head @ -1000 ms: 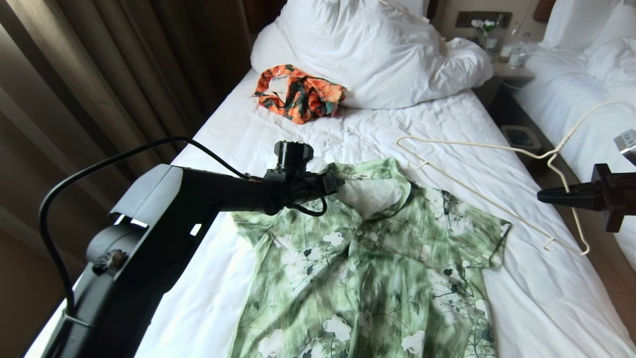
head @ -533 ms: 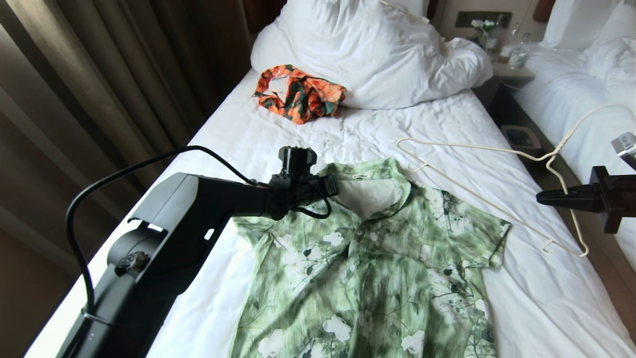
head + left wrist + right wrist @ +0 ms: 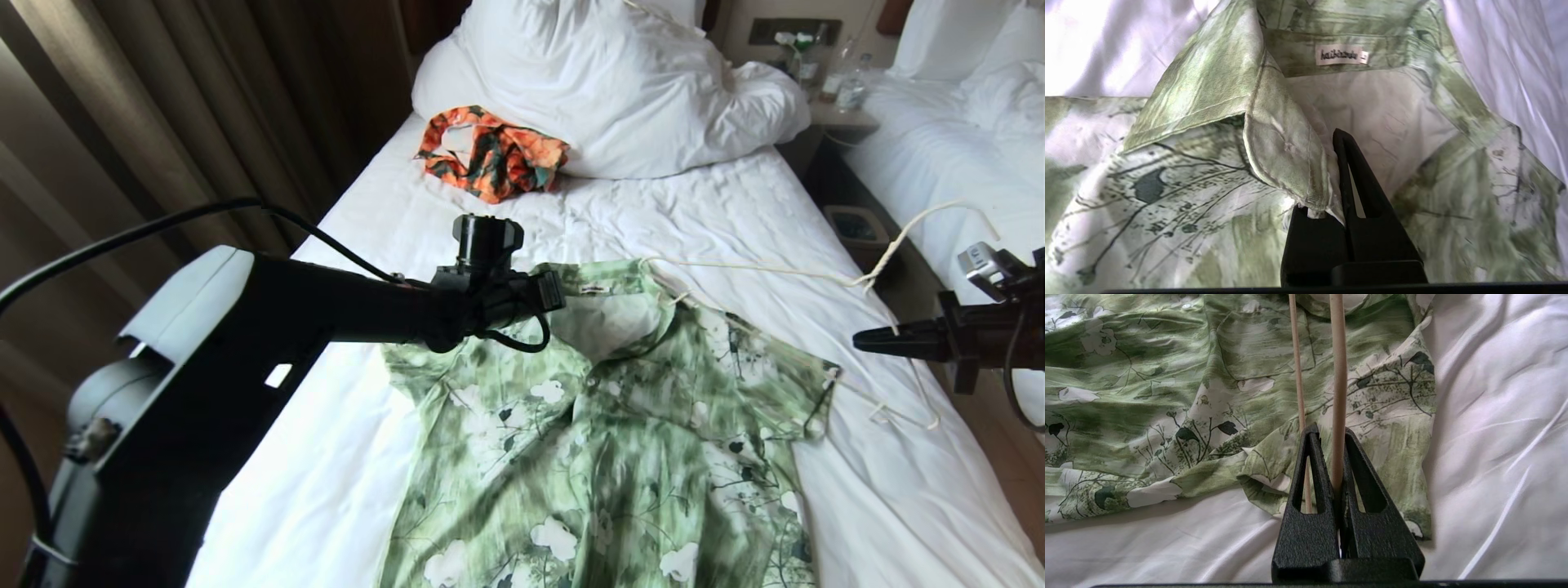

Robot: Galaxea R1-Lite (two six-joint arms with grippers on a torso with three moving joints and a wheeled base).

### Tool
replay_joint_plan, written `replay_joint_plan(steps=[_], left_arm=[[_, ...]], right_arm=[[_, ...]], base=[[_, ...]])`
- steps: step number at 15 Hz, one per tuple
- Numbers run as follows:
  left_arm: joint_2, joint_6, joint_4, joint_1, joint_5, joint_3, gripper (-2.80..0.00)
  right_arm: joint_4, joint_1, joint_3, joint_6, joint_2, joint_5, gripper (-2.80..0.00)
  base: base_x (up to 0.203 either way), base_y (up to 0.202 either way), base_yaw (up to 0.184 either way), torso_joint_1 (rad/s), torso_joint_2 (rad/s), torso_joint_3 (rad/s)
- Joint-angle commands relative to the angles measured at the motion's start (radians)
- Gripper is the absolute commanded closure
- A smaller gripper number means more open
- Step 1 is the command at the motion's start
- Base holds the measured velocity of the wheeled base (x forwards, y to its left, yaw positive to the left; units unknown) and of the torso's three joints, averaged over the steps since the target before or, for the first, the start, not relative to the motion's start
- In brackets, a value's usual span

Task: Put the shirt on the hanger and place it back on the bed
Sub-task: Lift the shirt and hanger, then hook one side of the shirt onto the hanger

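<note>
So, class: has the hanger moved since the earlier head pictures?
Yes. The hanger, pinched in the right tool, has slid left; its far corner now overlaps the shirt collar, judged against the pillow.

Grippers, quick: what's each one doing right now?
Left gripper: closed on the shirt collar.
Right gripper: closed on the hanger.

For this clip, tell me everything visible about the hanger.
The hanger is a thin cream-white wire triangle with a curved hook and small notches. It is tilted over the bed's right side, its far corner reaching the collar of the shirt and one arm crossing the shirt's sleeve. The right pincer is shut on one of its wires, at the bed's right edge.
</note>
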Motion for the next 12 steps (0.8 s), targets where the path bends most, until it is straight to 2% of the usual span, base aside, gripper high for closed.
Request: replay_joint_plan(steps=[1, 5, 12], left_arm=[[-0.138, -0.003, -0.002, -0.048, 0.001, 0.092, 0.0], [-0.212, -0.003, -0.001, -0.101, 0.013, 0.153, 0.0], [-0.18, 0.003, -0.003, -0.162, 0.053, 0.096, 0.0]], right_arm=[[0.003, 0.027, 0.003, 0.015, 0.02, -0.045, 0.0], [-0.001, 0.071, -0.011, 0.021, 0.025, -0.086, 0.0], [-0.002, 0.174, -0.054, 0.038, 0.051, -0.155, 0.0]], base=[[0.0, 0.0, 0.0, 0.0, 0.0, 0.0], [0.0, 0.0, 0.0, 0.0, 0.0, 0.0], [0.0, 0.0, 0.0, 0.0, 0.0, 0.0]])
